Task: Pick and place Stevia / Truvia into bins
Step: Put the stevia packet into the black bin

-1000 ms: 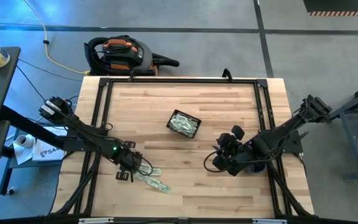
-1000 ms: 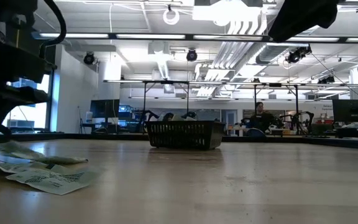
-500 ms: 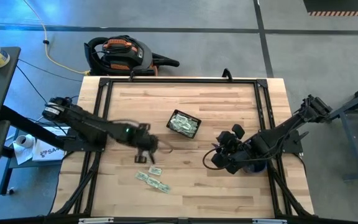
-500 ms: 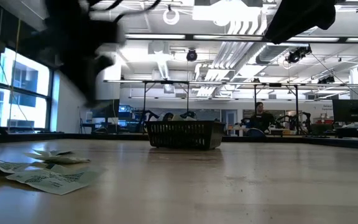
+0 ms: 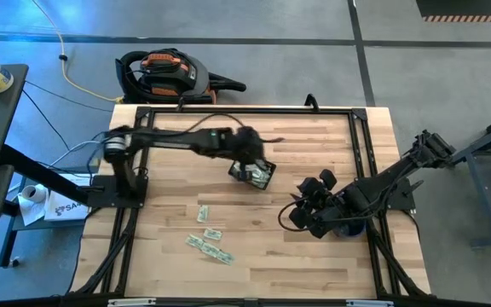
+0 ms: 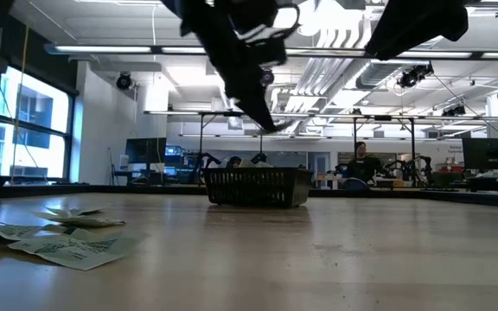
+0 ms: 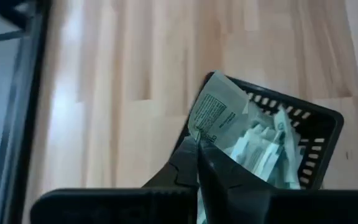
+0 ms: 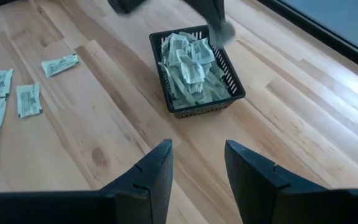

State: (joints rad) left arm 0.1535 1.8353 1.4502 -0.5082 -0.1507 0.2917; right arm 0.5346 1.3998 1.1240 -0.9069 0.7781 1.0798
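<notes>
Left end effector (image 7: 199,149) pinches one sachet (image 7: 213,115) above the basket (image 5: 252,170) (already well filled). Risk: released off-centre, it slides onto the worktop (image 5: 314,264). Right end effector (image 8: 197,165), spread, waits nearby.

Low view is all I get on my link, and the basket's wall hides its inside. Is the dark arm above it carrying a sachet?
Observer: Yes. The left end effector is shut on a sachet, right over the basket.
Operator: Is the basket empty?
Observer: No, it already holds a heap of sachets.
Operator: How many are left on the table?
Observer: Several loose sachets lie near the front left, apart from the basket.
Operator: And the right arm?
Observer: Its end effector waits open, off to the basket's right.
</notes>
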